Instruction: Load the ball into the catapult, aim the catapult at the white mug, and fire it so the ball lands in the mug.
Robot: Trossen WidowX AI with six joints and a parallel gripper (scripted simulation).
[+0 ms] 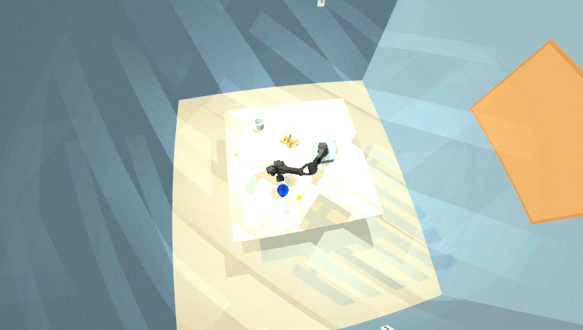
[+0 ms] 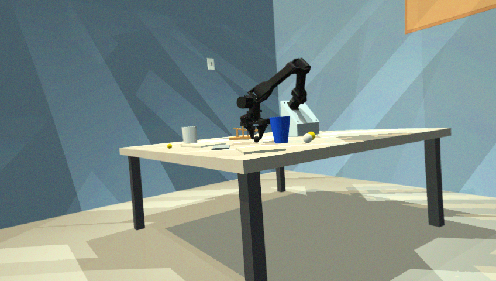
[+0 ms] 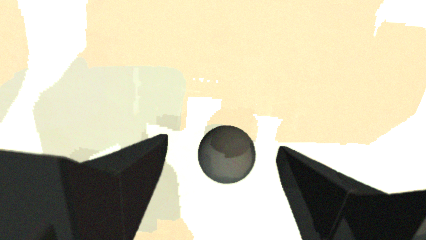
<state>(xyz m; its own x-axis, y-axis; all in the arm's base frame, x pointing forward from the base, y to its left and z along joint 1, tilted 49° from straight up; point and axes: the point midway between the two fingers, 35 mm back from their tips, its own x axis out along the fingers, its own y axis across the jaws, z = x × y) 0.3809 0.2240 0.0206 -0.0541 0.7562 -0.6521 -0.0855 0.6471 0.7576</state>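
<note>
The black ball [image 2: 256, 139] [image 3: 226, 160] rests on the table. My gripper [image 2: 257, 136] [image 3: 223, 144] is open and low over it, with one finger on each side and a gap between the ball and each fingertip in the wrist view. In the top view the arm hides the ball. The orange wooden catapult [image 1: 288, 141] [image 2: 239, 138] stands on the table behind the gripper in the exterior view, partly hidden by it. The white mug [image 1: 258, 125] [image 2: 189, 134] stands upright, left of the catapult in the top and exterior views.
A blue cup [image 1: 282, 190] [image 2: 279, 130] stands close beside the gripper. Beyond it lie a yellow ball [image 1: 299, 197] and a white ball [image 1: 287, 210] [image 2: 307, 138]. A small yellow ball [image 1: 236, 154] [image 2: 169, 146], a grey slab [image 1: 252, 185] [image 2: 220, 147] and a pale board [image 2: 261, 150] also lie on the table.
</note>
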